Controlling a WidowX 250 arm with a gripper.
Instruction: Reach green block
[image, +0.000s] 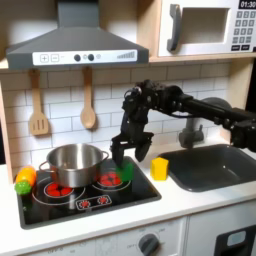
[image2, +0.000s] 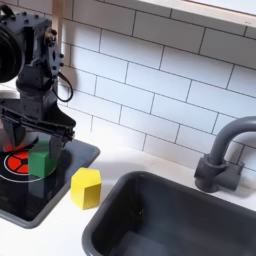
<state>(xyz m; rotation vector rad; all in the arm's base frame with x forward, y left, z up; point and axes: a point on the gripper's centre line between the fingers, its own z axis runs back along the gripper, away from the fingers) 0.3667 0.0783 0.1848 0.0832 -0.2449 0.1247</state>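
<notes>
First exterior view, left to right. Toy vegetable (image: 24, 179), green and orange, lies at the stove top's (image: 90, 205) left edge. Steel pot (image: 73, 163) stands on the left rear burner; two wooden utensils (image: 38, 105) hang on the tile wall above it. Green block (image: 127, 171) sits on the right burner, near the stove top's right edge. It is cube-like, with no clear long axis; it rests flat, and in the second exterior view (image2: 42, 164) one vertical edge faces the camera, so it is turned diagonally to the stove edge. Gripper (image: 132, 153) points down directly over the block, fingers spread apart, one to each side; in the second exterior view (image2: 38, 141) the fingertips hang at about the level of the block's top. Contact cannot be confirmed; nothing is held. Yellow block (image: 160, 168) stands on the white counter just right of the stove top, apart from the green block. Sink (image: 214, 170) and faucet (image: 190, 130) lie further right. Microwave (image: 208, 27) is at top right.
</notes>
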